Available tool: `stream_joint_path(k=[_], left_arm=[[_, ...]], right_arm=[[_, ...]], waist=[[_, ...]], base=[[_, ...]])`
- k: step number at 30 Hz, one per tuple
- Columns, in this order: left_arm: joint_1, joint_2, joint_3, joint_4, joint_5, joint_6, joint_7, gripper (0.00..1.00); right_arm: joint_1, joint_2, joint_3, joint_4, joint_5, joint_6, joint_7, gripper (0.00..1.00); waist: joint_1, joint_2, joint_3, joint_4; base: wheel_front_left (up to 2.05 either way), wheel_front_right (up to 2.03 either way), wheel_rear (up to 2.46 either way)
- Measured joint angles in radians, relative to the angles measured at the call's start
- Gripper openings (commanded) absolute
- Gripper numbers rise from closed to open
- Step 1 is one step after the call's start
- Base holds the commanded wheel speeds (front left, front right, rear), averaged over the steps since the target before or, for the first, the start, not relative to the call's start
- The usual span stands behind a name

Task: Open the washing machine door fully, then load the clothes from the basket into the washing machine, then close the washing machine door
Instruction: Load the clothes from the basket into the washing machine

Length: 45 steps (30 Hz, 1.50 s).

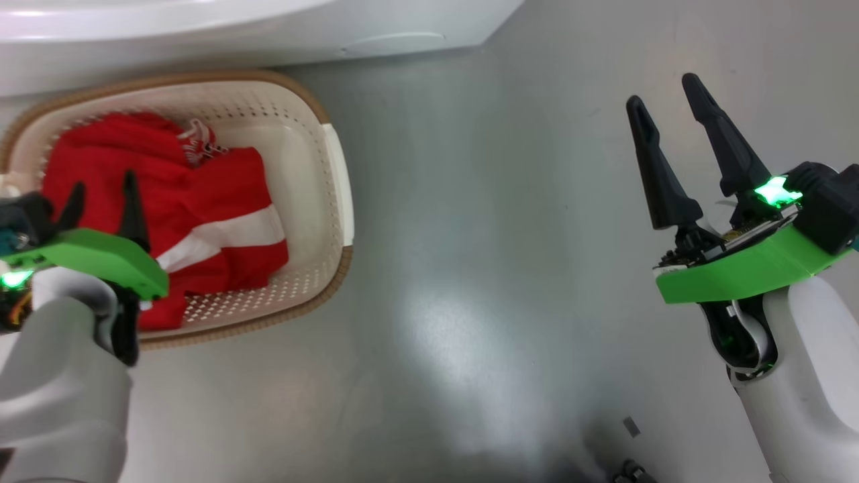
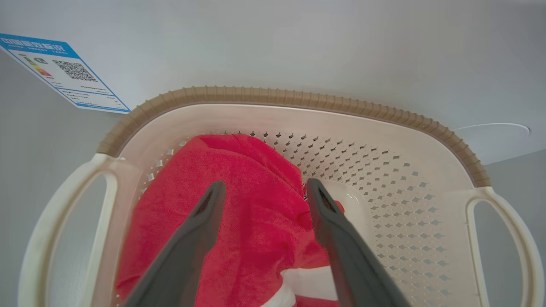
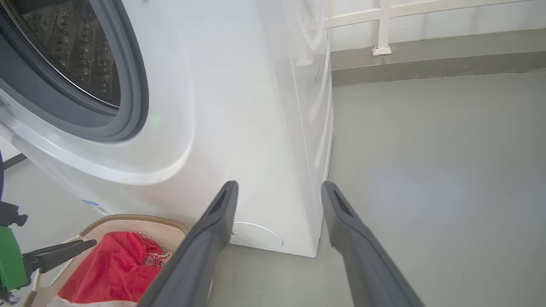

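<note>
Currently, entries run left to right.

- **Left gripper** [image 1: 103, 186]: jaws spread wide and empty, poised over the basket [image 1: 335, 168]. Whether the tips touch fabric cannot be told.
- **Clothes** [image 1: 215, 201]: red with white stripes, lying crumpled inside the basket toward its left half.
- **Basket:** on the floor [image 1: 483, 201], just in front of the washing machine [image 1: 201, 27].
- **Drum** [image 3: 72, 51]: its mouth stands uncovered in the right wrist view, so the door-opening step is judged done.
- **Right gripper** [image 1: 663, 94]: jaws wide, empty, well apart from the basket and over bare floor.

Step in hand, as judged: taking the clothes.
- Lower the left gripper straight down so the fingers straddle a thick raised fold.
- Stay away from the perforated wall, where a tip could snag.
- Close on a good bunch of fabric.
- Lift until the trailing cloth clears the rim, then swing toward the drum.

Count:
- grippers, two
- fingers, four
- basket, one
- basket handles, two
- red garment, one seen; anything beneath it cannot be told
- washing machine, one
- blue sticker [image 2: 64, 72], one
- round flap [image 3: 256, 234], one
</note>
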Motion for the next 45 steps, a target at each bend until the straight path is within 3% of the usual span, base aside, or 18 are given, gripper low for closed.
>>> stream_joint_path(k=[12,19,32,33,34,35,45], left_arm=[[-0.133,0.046,-0.002,0.177,-0.016,0.001,0.017,1.0],[-0.17,0.069,-0.024,0.211,-0.014,0.011,0.052,1.0],[-0.188,0.061,-0.071,0.234,-0.008,0.007,0.17,1.0],[-0.193,0.059,-0.074,0.235,-0.008,0.001,0.17,0.44],[-0.196,0.058,-0.077,0.235,-0.008,0.001,0.17,0.16],[-0.197,0.058,-0.081,0.235,-0.008,0.001,0.169,0.0],[-0.195,0.052,-0.098,0.237,-0.023,-0.002,0.149,0.0]], right_arm=[[-0.021,0.026,0.002,-0.015,-0.005,0.0,0.0,1.0],[-0.022,0.034,0.001,-0.019,-0.008,0.0,0.0,1.0],[-0.041,0.041,0.0,-0.026,-0.009,0.0,0.0,1.0],[-0.041,0.041,0.0,-0.025,-0.009,0.0,0.0,1.0],[-0.041,0.042,0.0,-0.025,-0.013,0.0,0.0,1.0],[-0.041,0.042,0.0,-0.025,-0.016,0.0,0.0,1.0],[-0.042,0.042,0.004,-0.015,-0.017,0.0,0.0,1.0]], waist=[[0.0001,0.0,0.078,-0.053],[0.0,0.0,0.112,-0.076],[0.0,0.0,0.149,-0.091],[0.0,0.0,0.15,-0.089],[0.0,0.0,0.151,-0.088],[0.0,0.0,0.15,-0.087],[0.0,0.0,0.129,-0.077]], base=[[0.0,0.0,0.0],[0.0,0.0,0.0],[0.0,0.0,0.0],[0.0,0.0,0.0],[0.0,0.0,0.0],[0.0,0.0,0.0],[0.0,0.0,0.0]])
